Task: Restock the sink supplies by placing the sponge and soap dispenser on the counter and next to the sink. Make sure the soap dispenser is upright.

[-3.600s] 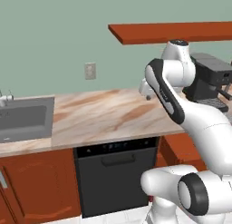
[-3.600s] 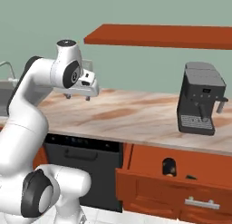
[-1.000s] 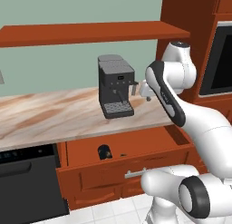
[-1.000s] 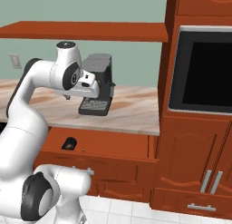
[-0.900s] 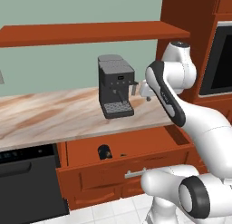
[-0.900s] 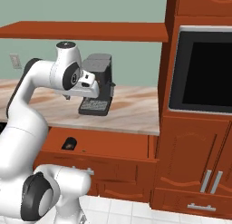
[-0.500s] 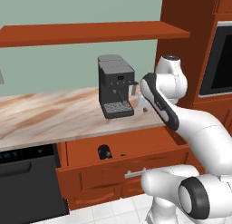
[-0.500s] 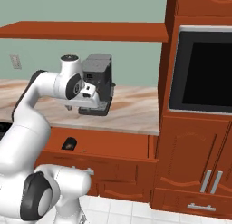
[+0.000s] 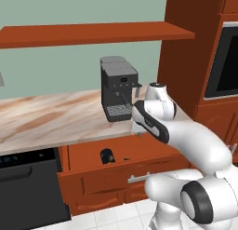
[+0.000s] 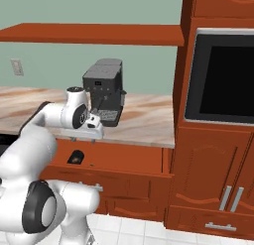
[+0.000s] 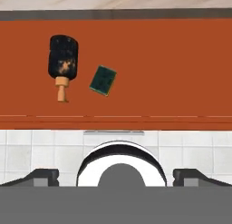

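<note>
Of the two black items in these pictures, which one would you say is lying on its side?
The soap dispenser in the open drawer lies on its side; the coffee machine stands upright on the counter.

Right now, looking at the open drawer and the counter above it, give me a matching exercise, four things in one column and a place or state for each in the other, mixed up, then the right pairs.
Things:
1. soap dispenser
2. sponge
3. coffee machine
4. gripper

Places or states:
A. standing on the counter
B. jaws wide open, holding nothing
C. lying on its side in the drawer
D. flat in the drawer, green face up

Pairs: 1-C, 2-D, 3-A, 4-B
</note>
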